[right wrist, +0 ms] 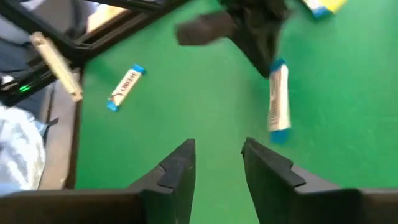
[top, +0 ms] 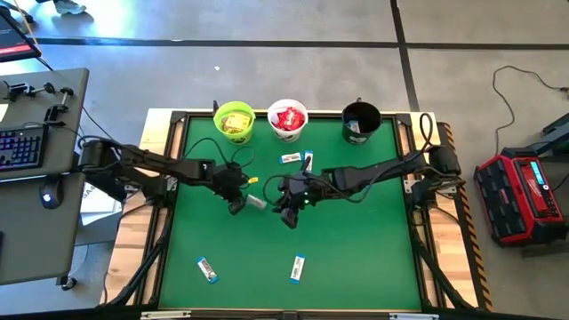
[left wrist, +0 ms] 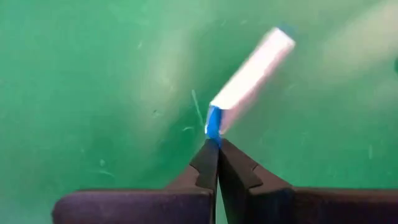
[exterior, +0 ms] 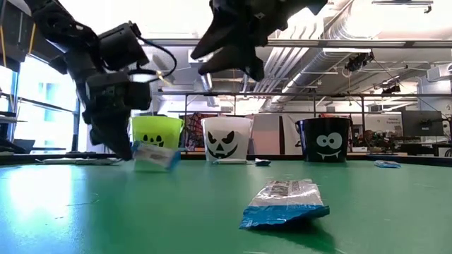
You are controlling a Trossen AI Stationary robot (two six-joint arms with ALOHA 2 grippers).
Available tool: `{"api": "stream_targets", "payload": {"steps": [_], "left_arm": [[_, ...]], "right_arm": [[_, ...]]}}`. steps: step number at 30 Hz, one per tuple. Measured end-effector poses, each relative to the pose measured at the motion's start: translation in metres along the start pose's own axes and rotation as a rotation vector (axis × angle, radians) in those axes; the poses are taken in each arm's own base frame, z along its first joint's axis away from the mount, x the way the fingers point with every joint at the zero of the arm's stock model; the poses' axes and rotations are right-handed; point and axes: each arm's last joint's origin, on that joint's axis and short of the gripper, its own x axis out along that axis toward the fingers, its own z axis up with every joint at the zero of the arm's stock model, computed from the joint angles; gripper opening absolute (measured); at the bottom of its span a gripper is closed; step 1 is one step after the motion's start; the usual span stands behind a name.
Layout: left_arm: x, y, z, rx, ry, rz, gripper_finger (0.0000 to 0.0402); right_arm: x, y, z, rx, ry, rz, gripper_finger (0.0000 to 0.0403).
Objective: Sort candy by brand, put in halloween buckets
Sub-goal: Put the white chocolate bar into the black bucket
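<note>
The left end effector (top: pixel 238 204) was clenched on one blue crimped end of a narrow blue-and-white bar (left wrist: pixel 249 81), its fingers (left wrist: pixel 208 163) pinched flat together on the wrapper seal. The bar hung out ahead of the fingertips at a slant, its free end clear of the green surface (top: pixel 356 249); in the low view it dangled just below the end effector (exterior: pixel 127 144), in front of the lime green bucket (exterior: pixel 157 132).

The right end effector (right wrist: pixel 217 155) was released, fingers spread and holding nothing, just beside the left one and facing the held bar (right wrist: pixel 278 102).

Handling judgement: the bar appeared light and its wrapper thin and pliable. A hold on the crimped tail alone let it swing and droop, so slipping or tearing at the seal seemed possible. A grip across the bar's middle would likely be steadier.

Other bars lay loose on the surface: two (top: pixel 298 159) ahead of the right end effector toward the buckets, one (top: pixel 297 267) behind it, and one (top: pixel 206 269) behind the left. The lime green bucket (top: pixel 234 121) held yellow packets, the white bucket (top: pixel 287 119) red packets. The black bucket (top: pixel 361 120), well off to the right end effector's far side, seemed the bars' destination, and something pale showed inside it.
</note>
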Motion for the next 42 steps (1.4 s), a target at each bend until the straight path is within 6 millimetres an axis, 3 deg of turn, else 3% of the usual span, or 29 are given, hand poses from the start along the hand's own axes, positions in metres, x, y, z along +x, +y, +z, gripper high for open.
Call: {"api": "stream_targets", "payload": {"steps": [7,14,20,25,36,42], "left_arm": [[-0.006,-0.002,0.002,0.035,-0.049,0.025,0.0000],[-0.004,-0.008,0.000,0.139,-0.086,0.090,0.0000],[-0.004,-0.014,0.002,0.207,-0.165,0.138,0.0000],[-0.005,-0.016,0.005,0.217,-0.212,0.153,0.0000],[-0.006,-0.018,0.009,0.281,-0.256,0.168,0.0000],[-0.006,-0.019,0.011,0.311,-0.283,0.169,0.0000]], "right_arm": [[0.033,-0.008,-0.015,0.033,0.006,-0.073,0.0181],[0.044,-0.031,-0.008,-0.176,-0.048,-0.197,0.0227],[0.044,-0.066,0.011,-0.260,-0.043,-0.112,0.0228],[0.055,-0.091,0.010,-0.267,0.008,-0.078,0.0228],[0.073,-0.117,0.013,-0.375,0.008,-0.047,0.0225],[0.078,-0.127,0.017,-0.397,-0.021,0.047,0.0200]]}}
